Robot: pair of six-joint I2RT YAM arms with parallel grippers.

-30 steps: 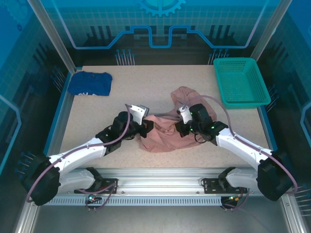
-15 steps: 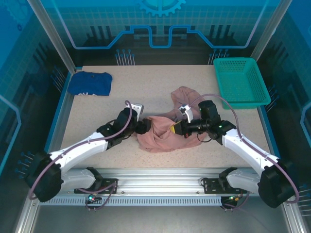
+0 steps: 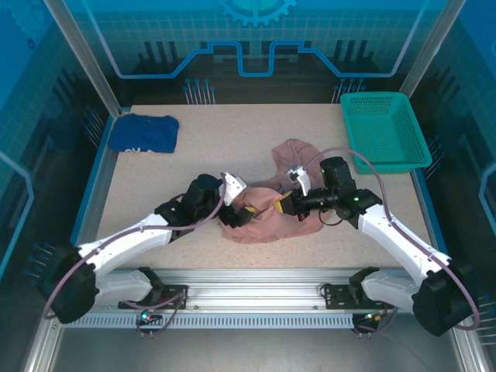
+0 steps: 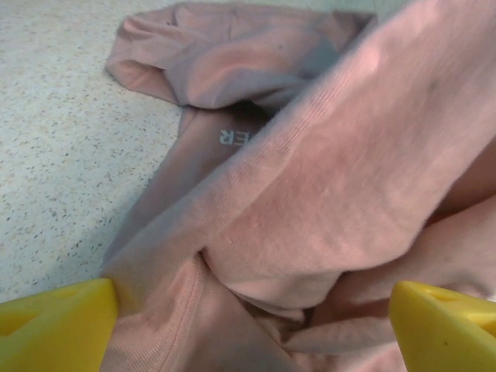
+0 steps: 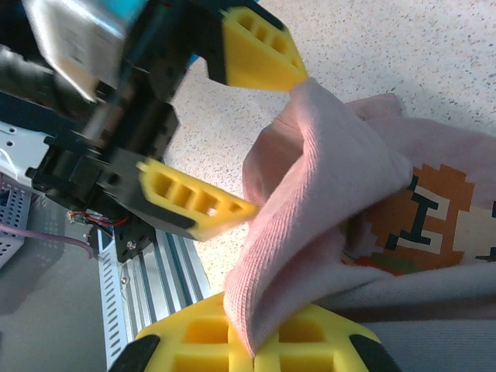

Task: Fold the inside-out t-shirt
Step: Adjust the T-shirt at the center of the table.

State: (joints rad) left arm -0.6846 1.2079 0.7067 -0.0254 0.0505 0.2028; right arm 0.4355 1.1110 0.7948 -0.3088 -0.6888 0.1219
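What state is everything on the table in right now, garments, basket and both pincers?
pink t-shirt, crumpled in a heap, unfolded, one fold pinched up.
left pincer, open, fingers either side of a shirt fold.
right pincer, shut on the pink t-shirt.
dark blue garment, folded, lying flat at the far left corner.
green basket, upright, at the far right corner.

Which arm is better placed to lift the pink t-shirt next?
Right. The right gripper is shut on a fold of the t-shirt, while the left gripper stands open around the cloth, gripping nothing.
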